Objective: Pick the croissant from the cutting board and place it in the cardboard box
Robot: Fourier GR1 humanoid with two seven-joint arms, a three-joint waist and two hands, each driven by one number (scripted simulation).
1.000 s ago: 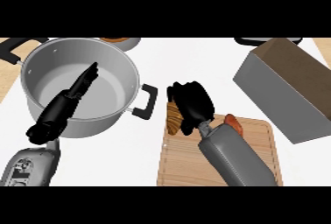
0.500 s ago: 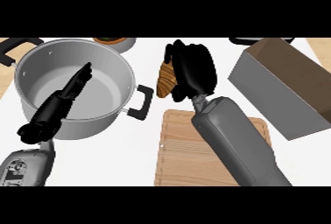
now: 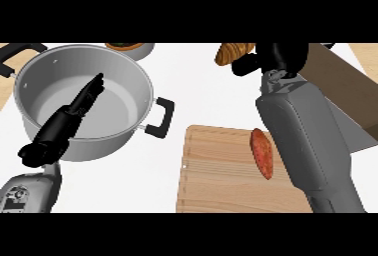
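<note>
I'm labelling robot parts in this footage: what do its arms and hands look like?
Both forearms are smooth grey shells: the right forearm is broad and rounded, the left forearm bears small dark markings. The left hand and right hand are glossy black.

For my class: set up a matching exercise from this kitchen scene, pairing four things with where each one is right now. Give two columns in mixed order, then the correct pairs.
Things:
1. croissant
2. red slice
3. left hand
4. pot

Places:
A. lying on the cutting board
B. stretched over the pot's opening
C. held by the right hand, off the board
D. left of the cutting board

Pairs: 1-C, 2-A, 3-B, 4-D
</note>
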